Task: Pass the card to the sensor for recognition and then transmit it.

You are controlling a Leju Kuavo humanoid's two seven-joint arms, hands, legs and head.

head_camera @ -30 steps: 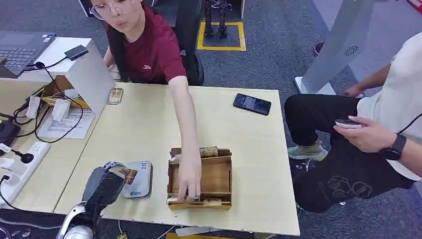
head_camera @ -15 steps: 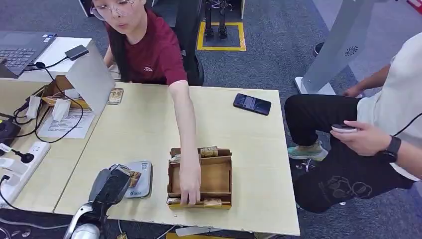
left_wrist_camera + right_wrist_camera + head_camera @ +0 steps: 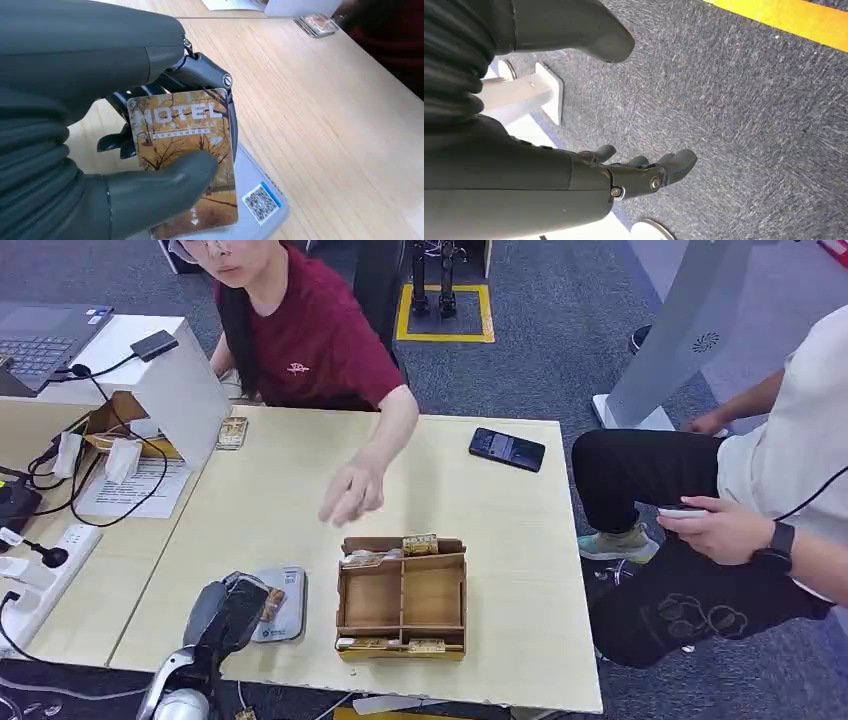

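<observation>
The card, a brown one printed with bare trees and the word HOTEL, is pinched in the left robot hand, thumb pressed on its face and dark fingers behind it. In the head view it sits at the lower left of the frame, just over the grey sensor, a flat pad with a small code label that lies on the pale wooden bench. The wrist view shows the card's lower edge overlapping the pad; whether they touch I cannot tell. Just right of the sensor stands a wooden box split into compartments, with cards propped along its front and back edges. Above it, mid-frame, a person's hand hangs over the bench. A black phone lies toward the upper right of the bench. The right robot hand hangs over grey carpet, fingers loosely apart, holding nothing.
</observation>
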